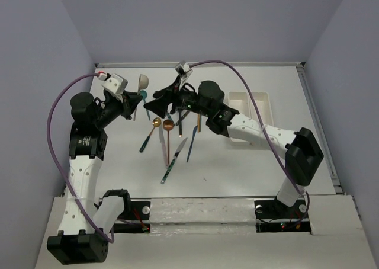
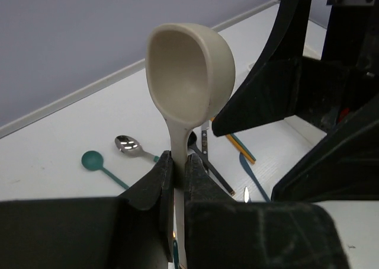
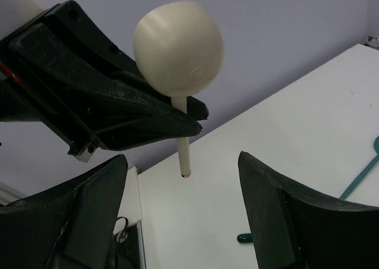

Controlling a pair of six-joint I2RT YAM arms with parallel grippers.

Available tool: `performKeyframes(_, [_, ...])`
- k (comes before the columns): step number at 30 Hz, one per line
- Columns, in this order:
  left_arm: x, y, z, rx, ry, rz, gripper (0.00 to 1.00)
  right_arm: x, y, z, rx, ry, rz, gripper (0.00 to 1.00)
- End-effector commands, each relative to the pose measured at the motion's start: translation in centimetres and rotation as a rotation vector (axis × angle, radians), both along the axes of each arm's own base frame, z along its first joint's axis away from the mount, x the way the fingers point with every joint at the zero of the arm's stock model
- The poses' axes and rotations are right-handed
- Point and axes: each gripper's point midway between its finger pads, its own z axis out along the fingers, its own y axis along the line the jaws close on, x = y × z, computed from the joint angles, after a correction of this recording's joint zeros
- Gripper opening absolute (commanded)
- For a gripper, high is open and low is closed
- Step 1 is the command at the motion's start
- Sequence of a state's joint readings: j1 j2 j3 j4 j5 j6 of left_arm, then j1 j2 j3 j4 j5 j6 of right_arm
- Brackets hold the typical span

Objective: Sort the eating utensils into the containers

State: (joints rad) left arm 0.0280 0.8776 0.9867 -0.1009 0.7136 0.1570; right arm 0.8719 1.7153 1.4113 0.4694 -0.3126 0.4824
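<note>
One beige spoon (image 2: 188, 73) stands clamped in left gripper (image 2: 177, 165).

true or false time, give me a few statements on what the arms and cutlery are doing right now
1. The left end effector is shut on the beige spoon. True.
2. The right end effector grips a knife. False: it is open and holds nothing.
3. The beige spoon lies flat on the table. False: it is held in the air, bowl up.
4. Several utensils lie on the table outside the white trays. True.
</note>
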Motion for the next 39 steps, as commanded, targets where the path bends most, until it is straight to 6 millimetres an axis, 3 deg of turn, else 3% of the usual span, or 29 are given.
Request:
performKeyframes(1, [-1.3, -1.6, 3.2, -0.113, -0.08, -0.079, 0.0, -2.3, 0.9, 4.2, 0.098, -0.197, 0.03, 0.81])
performKeyframes(6, [-1.1, -1.8, 3.9, -0.212, -0.062, -0.063, 0.0, -3.3, 2.8, 2.4, 0.076, -0.212, 0.049, 0.8])
performKeyframes(9, [-1.1, -2.0, 3.5, -0.238, -0.046, -0.074, 0.0, -2.8, 3.8, 2.0, 0.072, -0.197, 0.034, 0.77])
performKeyframes(10, [-1.2, -2.1, 3.7, -0.252, -0.043, -0.08, 0.0, -2.2, 4.3, 0.9, 0.052, -0.175, 0.022, 0.76])
performKeyframes(16, [-1.3, -2.4, 3.5, -0.285, -0.03, -0.092, 0.0, -1.4, 5.7, 0.5, 0.053, -0.161, 0.005, 0.64])
performKeyframes(19, [-1.3, -2.5, 3.3, -0.295, -0.022, -0.1, 0.0, -1.0, 6.0, 0.6, 0.057, -0.162, -0.001, 0.53])
performKeyframes(22, [-1.0, -2.3, 3.1, -0.297, -0.017, -0.082, 0.0, -0.5, 5.8, 0.1, 0.055, -0.147, -0.034, 0.5])
performKeyframes(24, [-1.0, -2.2, 3.1, -0.293, -0.02, -0.076, 0.0, 0.0, 5.5, -0.2, 0.049, -0.141, -0.066, 0.42])
performKeyframes(29, [-0.7, -2.0, 2.7, -0.28, -0.016, -0.058, 0.0, 0.1, 5.0, -0.1, 0.041, -0.155, -0.084, 0.02])
performKeyframes(32, [-0.3, -1.5, 2.3, -0.259, -0.02, -0.033, 0.0, 0.2, 4.8, -0.6, 0.015, -0.148, -0.092, 0.0])
performKeyframes(33, [-0.3, -1.5, 2.1, -0.25, -0.018, -0.03, 0.05, 0.0, 4.6, -0.6, 0.005, -0.144, -0.092, 0.0])
performKeyframes(34, [-0.3, -1.5, 1.9, -0.24, -0.019, -0.029, 0.21, -0.1, 4.3, -0.7, -0.002, -0.142, -0.091, 0.0])
performKeyframes(35, [-0.2, -1.4, 1.8, -0.22, -0.03, -0.031, 0.58, 0.1, 3.8, -1.3, -0.023, -0.132, -0.1, 0.0])
performKeyframes(36, [-0.2, -1.4, 1.5, -0.21, -0.019, -0.029, 0.76, -0.1, 3.4, -2.1, -0.058, -0.114, -0.098, 0.0])
performKeyframes(37, [-0.2, -1.2, 1.4, -0.2, -0.021, -0.024, 0.88, 0.4, 2.6, -2.5, -0.08, -0.103, -0.11, 0.0])
performKeyframes(38, [-0.2, -1.1, 1.3, -0.19, -0.022, -0.017, 0.98, 0.3, 1.4, -1.5, -0.081, -0.104, -0.123, 0.0])
performKeyframes(39, [0.1, -0.6, 1.1, -0.167, -0.022, 0.014, 0.99, 1.3, -0.2, -2.8, -0.122, -0.084, -0.151, 0.0])
